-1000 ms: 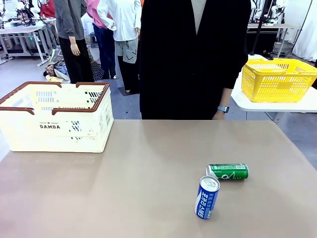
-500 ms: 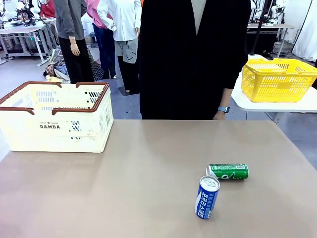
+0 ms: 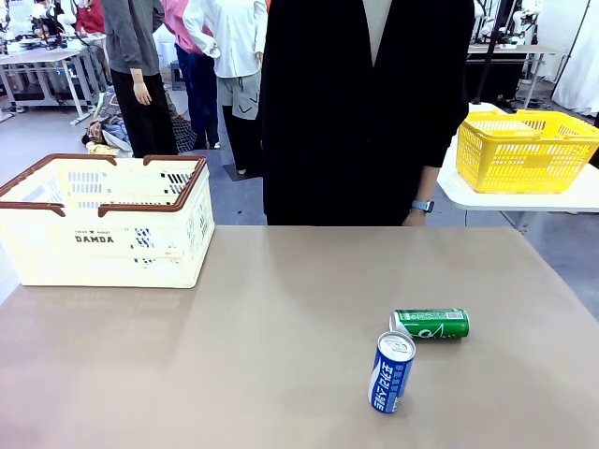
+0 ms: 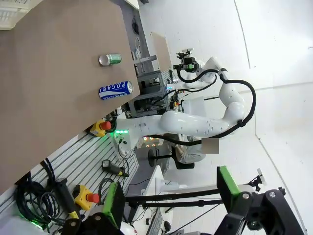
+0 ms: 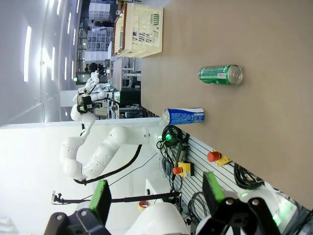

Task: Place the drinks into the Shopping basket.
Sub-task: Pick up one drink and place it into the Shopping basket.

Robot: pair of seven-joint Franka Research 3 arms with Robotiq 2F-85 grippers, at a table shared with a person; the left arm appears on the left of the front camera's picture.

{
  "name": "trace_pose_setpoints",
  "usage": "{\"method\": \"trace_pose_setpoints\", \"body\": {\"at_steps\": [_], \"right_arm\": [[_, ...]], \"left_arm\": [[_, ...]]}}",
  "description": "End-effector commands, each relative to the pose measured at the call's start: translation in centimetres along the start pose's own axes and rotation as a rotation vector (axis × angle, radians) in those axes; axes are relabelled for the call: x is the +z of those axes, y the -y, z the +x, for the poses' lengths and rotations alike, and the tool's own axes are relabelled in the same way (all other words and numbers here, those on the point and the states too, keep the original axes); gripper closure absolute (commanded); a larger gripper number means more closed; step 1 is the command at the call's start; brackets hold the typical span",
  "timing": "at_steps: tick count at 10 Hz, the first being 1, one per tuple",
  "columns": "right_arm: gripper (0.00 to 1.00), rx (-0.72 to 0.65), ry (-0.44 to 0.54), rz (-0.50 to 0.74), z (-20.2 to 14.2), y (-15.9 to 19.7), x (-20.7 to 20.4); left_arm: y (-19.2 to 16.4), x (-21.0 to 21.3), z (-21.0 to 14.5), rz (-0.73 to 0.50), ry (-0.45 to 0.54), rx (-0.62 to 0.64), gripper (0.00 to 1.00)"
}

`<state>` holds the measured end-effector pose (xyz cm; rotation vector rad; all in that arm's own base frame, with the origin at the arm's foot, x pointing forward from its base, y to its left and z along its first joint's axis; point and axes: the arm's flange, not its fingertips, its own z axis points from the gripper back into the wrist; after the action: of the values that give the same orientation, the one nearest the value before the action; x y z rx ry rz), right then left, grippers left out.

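Remaining unmoved: green can [image 3: 430, 324]; blue can [image 3: 392, 372]; Shopping basket [image 3: 108, 245].

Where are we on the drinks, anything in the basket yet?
Nothing looks done: the green can lies on its side and the blue can stands upright on the table, well apart from the Shopping basket at the far left. Nothing is in hand: the left gripper and the right gripper are open and empty. Left to do: both cans into the basket.
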<state>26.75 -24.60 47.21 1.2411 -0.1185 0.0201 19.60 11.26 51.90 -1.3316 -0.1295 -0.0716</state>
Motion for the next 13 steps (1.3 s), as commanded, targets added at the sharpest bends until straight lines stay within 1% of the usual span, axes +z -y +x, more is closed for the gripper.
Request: {"method": "trace_pose_setpoints", "body": {"at_steps": [1,12,13], "right_arm": [[0.0,-0.011,-0.008,-0.002,-0.17,-0.44,0.12],[0.0,-0.011,-0.008,-0.002,-0.17,-0.44,0.12],[0.0,0.0,0.0,0.0,0.0,0.0,0.0]], "left_arm": [[0.02,-0.03,-0.18,-0.018,-0.001,-0.005,0.0],[0.02,-0.03,-0.18,-0.018,-0.001,-0.005,0.0],[0.02,-0.03,-0.18,-0.018,-0.001,-0.005,0.0]]}}
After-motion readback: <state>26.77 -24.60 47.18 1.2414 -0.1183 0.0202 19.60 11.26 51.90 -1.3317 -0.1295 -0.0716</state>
